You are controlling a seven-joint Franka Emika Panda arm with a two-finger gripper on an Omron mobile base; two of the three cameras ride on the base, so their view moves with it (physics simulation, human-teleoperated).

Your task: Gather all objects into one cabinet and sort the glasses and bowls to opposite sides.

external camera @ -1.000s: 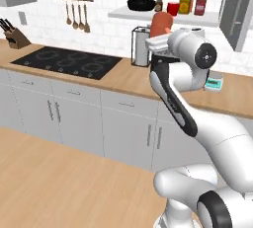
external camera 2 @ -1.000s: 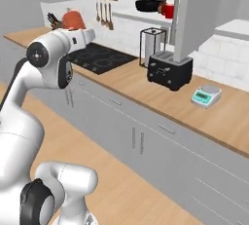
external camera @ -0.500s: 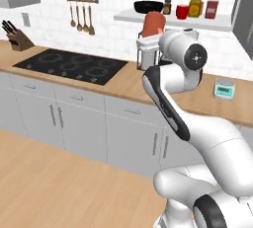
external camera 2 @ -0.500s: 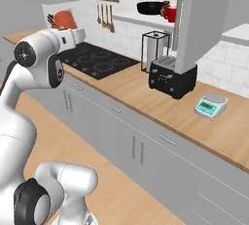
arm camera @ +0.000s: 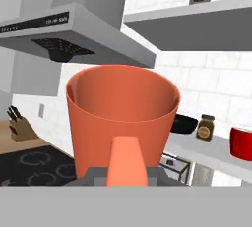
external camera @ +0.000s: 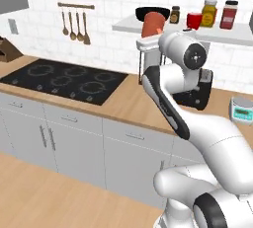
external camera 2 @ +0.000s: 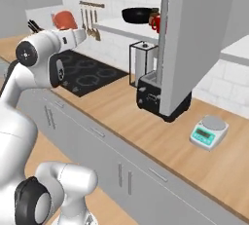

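Note:
My gripper [external camera: 150,40] is shut on a salmon-orange cup [external camera: 152,23], held upright just in front of the left end of the white shelf board [external camera: 128,25]. On the shelf stand the wide black bowl [external camera: 148,11], small dark jar [external camera: 174,15], red cup [external camera: 194,20], yellow jar [external camera: 209,13] and red jar [external camera: 228,15]. In the hand view the held cup [arm camera: 123,115] is large in the middle, with the black bowl [arm camera: 185,124], dark jar [arm camera: 205,127] and red cup [arm camera: 242,143] behind it to the right. From the right the cup [external camera 2: 64,20] sits left of the bowl [external camera 2: 137,14].
A tall dark grey cabinet door [external camera 2: 194,39] stands open and hides most of the shelf from the right. On the counter are a black toaster [external camera 2: 154,97], a small scale [external camera 2: 209,131] and the cooktop [external camera: 64,80]. Utensils [external camera: 74,24] hang on the wall; a range hood [arm camera: 64,29] hangs upper left.
The whole picture has shifted, so the base has driven. The cup stays in the gripper and now stands closer to the shelf's left end.

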